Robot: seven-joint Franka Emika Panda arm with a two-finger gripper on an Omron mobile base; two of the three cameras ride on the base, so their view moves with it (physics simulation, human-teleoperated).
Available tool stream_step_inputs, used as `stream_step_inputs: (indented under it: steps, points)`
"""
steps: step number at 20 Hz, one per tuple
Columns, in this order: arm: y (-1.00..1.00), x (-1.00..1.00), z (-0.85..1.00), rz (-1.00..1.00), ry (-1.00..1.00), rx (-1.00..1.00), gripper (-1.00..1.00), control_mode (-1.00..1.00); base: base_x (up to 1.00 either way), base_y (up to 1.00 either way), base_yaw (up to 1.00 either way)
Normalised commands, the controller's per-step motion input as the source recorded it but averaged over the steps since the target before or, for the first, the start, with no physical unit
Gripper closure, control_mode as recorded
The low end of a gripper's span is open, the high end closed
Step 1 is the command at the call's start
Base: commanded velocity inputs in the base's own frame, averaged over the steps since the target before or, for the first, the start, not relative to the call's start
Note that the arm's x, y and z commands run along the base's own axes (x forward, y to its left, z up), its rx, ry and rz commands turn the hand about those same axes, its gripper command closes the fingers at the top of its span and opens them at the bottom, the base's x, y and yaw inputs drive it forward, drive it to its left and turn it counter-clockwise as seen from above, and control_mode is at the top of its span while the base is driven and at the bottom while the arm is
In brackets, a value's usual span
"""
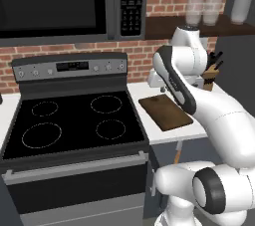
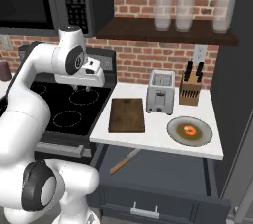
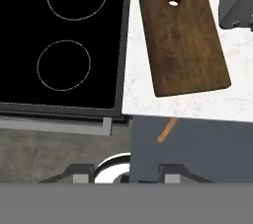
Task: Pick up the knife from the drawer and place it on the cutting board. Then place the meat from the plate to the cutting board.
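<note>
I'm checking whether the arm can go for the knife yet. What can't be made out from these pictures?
- Knife blade: tucked under the counter edge in the hand view and left base view; the right base view shows only part of it.
- Claw: just the fingertips show in the hand view, so its opening is unclear.
- Meat: too small to judge shape.
- Drawer: cut by the right base view's bottom edge.

Knife [image 2: 124, 161] in open drawer [image 2: 163, 188] (handle outward); board [image 2: 127, 115] bare.
</note>
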Motion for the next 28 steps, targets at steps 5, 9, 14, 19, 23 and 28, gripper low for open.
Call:
stream_step_inputs:
  steps: [5, 9, 14, 19, 23, 28]
  points:
    - [0.0, -0.03, 0.0, 0.0, 0.0, 0.0, -1.0, 1.0, -0.26, 0.0, 0.0]
    - [0.0, 0.0, 0.0, 0.0, 0.0, 0.0, -1.0, 1.0, -0.85, 0.01, -0.07]
    - [0.0, 0.0, 0.0, 0.0, 0.0, 0.0, -1.0, 1.0, -0.66, 0.0, -0.15]
    - [0.0, 0.0, 0.0, 0.0, 0.0, 0.0, -1.0, 1.0, -0.13, -0.03, -0.1]
    - [0.0, 0.0, 0.0, 0.0, 0.0, 0.0, -1.0, 1.0, 0.09, -0.04, -0.1]
    - [0.0, 0.0, 0.0, 0.0, 0.0, 0.0, -1.0, 1.0, 0.18, -0.12, -0.12]
